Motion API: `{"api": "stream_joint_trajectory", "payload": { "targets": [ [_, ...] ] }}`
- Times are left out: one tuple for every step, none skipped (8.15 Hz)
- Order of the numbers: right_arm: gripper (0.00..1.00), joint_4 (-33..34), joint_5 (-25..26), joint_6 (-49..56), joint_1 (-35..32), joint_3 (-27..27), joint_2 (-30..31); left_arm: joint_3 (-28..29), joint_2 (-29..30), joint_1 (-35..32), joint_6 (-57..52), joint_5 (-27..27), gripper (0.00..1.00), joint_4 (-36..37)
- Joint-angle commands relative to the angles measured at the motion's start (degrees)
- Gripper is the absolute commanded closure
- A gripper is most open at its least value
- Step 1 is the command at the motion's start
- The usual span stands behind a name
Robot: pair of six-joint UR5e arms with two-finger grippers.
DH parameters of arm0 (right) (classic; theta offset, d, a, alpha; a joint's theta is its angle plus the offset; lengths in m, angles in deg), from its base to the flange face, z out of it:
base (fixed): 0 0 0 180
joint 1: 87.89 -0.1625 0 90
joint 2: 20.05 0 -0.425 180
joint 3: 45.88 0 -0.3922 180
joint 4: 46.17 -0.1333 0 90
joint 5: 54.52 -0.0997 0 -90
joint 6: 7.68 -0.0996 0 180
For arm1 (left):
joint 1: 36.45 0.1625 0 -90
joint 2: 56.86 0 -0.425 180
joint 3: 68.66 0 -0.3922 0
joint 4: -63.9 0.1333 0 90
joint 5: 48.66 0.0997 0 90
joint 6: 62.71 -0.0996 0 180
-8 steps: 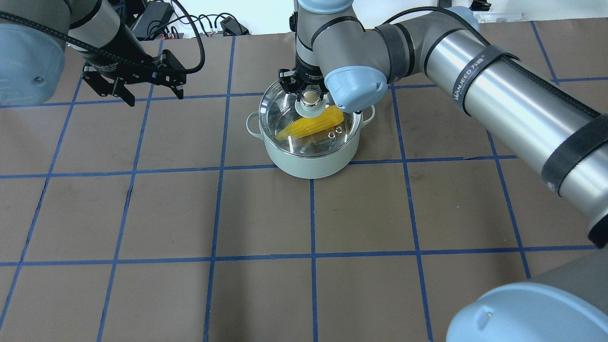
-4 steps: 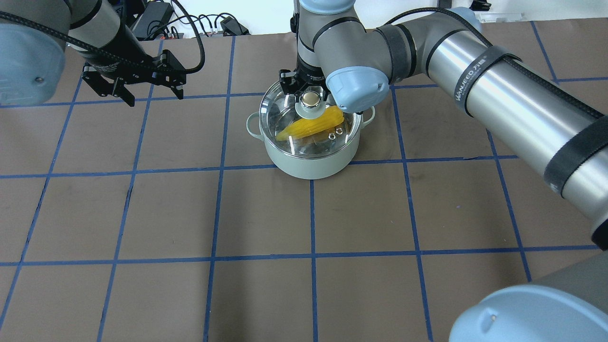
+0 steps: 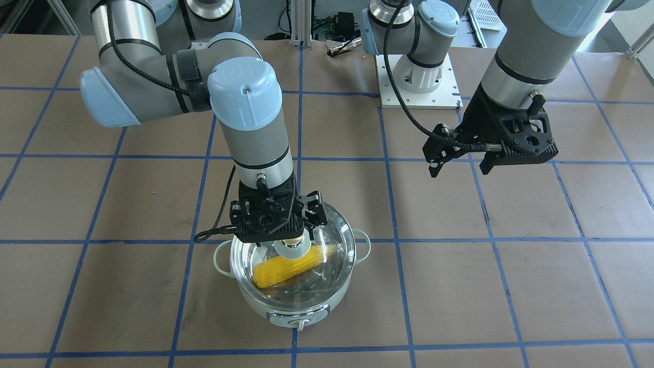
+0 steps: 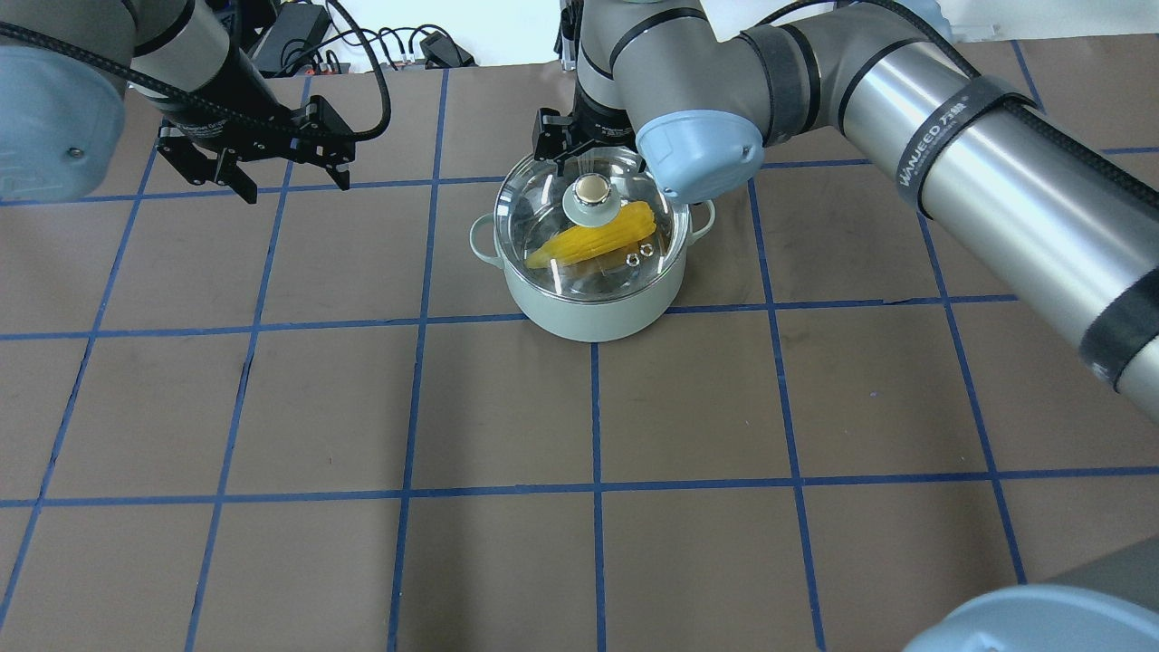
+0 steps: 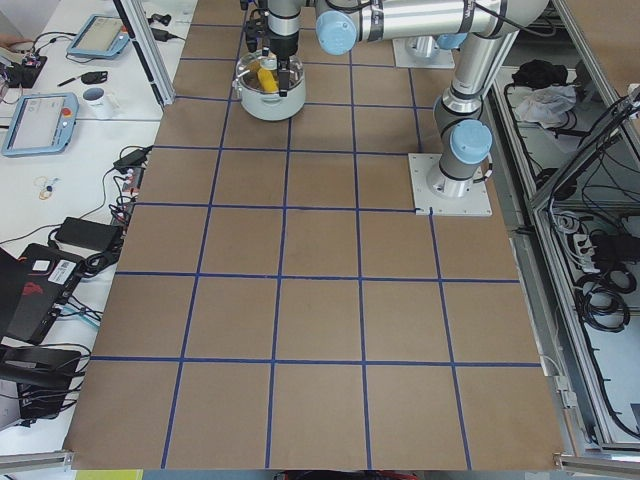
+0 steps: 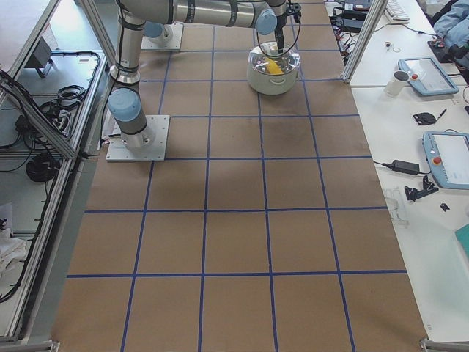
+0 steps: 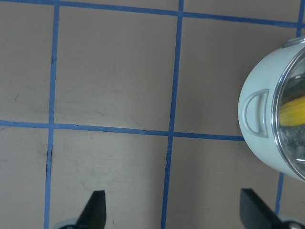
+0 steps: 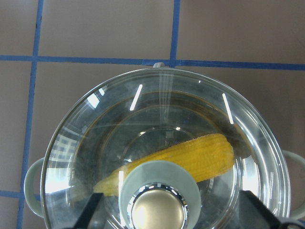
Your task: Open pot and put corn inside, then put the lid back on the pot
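Observation:
The pale mint pot [image 4: 589, 312] stands on the table with the clear glass lid [image 4: 554, 263] seated on it. The yellow corn [image 4: 598, 240] lies inside, visible through the glass. My right gripper [image 4: 587, 152] is open and hovers just above the lid's beige-topped knob [image 4: 590, 190], touching nothing. In the right wrist view its fingertips [image 8: 93, 212] stand apart on either side of the knob [image 8: 157, 212], above the corn [image 8: 200, 152]. My left gripper [image 4: 292, 177] is open and empty, well to the left of the pot [image 7: 257, 119].
The brown table [image 4: 507, 407] carries a grid of blue tape lines. Cables and power bricks [image 4: 299, 36] lie beyond its far edge. The right arm's long forearm [image 4: 996, 172] spans the right side above the table.
My right gripper has risen and drawn back from the lid knob, which now shows free. The lid, pot and corn stay put. The left arm has not moved.

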Motion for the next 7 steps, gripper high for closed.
{"api": "stream_joint_trajectory", "payload": {
  "targets": [
    [0.00, -0.1, -0.6, -0.7, 0.1, 0.1, -0.1, 0.1, 0.1, 0.0, 0.0, 0.0, 0.00, 0.0],
    [0.00, 0.0, -0.3, -0.7, 0.1, 0.3, 0.0, 0.0, 0.0, 0.0, 0.0, 0.0, 0.00, 0.0],
    [0.00, -1.6, 0.3, -0.1, 0.4, 0.5, 1.3, 0.0, 0.1, 0.0, 0.1, 0.0, 0.00, 0.0],
    [0.00, -9.8, 0.5, 0.5, 1.7, 0.6, 6.0, 0.0, 0.1, 0.0, 0.0, 0.0, 0.00, 0.0],
    [0.00, -17.0, 0.3, 5.4, 6.8, 0.6, 10.2, 0.1, 0.1, 0.0, 0.0, 0.0, 0.00, 0.0],
    [0.00, -26.2, -0.3, 9.8, 11.6, 1.1, 14.8, 0.0, 0.1, 0.0, -0.1, 0.1, 0.00, 0.0],
    [0.00, -28.9, 0.0, 12.3, 13.8, 2.8, 18.5, 0.0, 0.1, 0.0, 0.0, 0.1, 0.00, 0.0]
  ]
}}
